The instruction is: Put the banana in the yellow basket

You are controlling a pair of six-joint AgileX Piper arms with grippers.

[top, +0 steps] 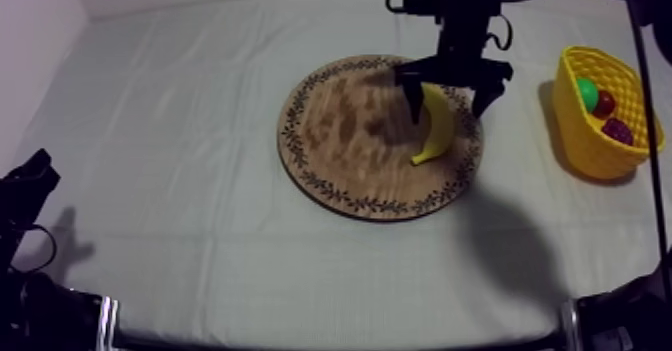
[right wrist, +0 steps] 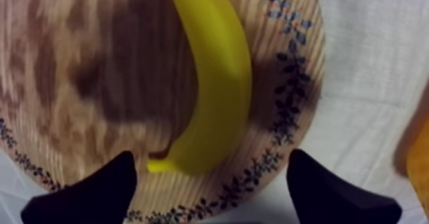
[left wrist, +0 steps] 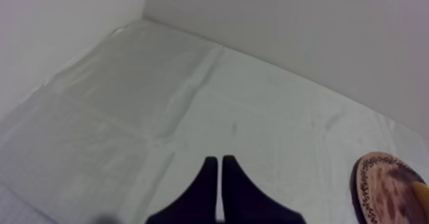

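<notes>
A yellow banana (top: 436,127) lies on the right part of the round wooden board (top: 335,130). My right gripper (top: 450,95) hangs just above it, open, one black finger on each side of the banana's upper half. In the right wrist view the banana (right wrist: 214,80) runs down the board (right wrist: 76,80) towards the gap of my right gripper (right wrist: 214,191), whose fingers (right wrist: 96,194) stand wide apart near the patterned rim. The yellow basket (top: 585,145) stands at the right. My left gripper (left wrist: 220,175) is shut, a narrow wedge over the cloth, resting at the lower left (top: 30,180).
The basket holds a green fruit (top: 587,93), a small red fruit (top: 604,102) and a dark red piece (top: 617,130). From the left wrist view the board's edge (left wrist: 386,188) shows far off. Bare cloth lies between board and basket.
</notes>
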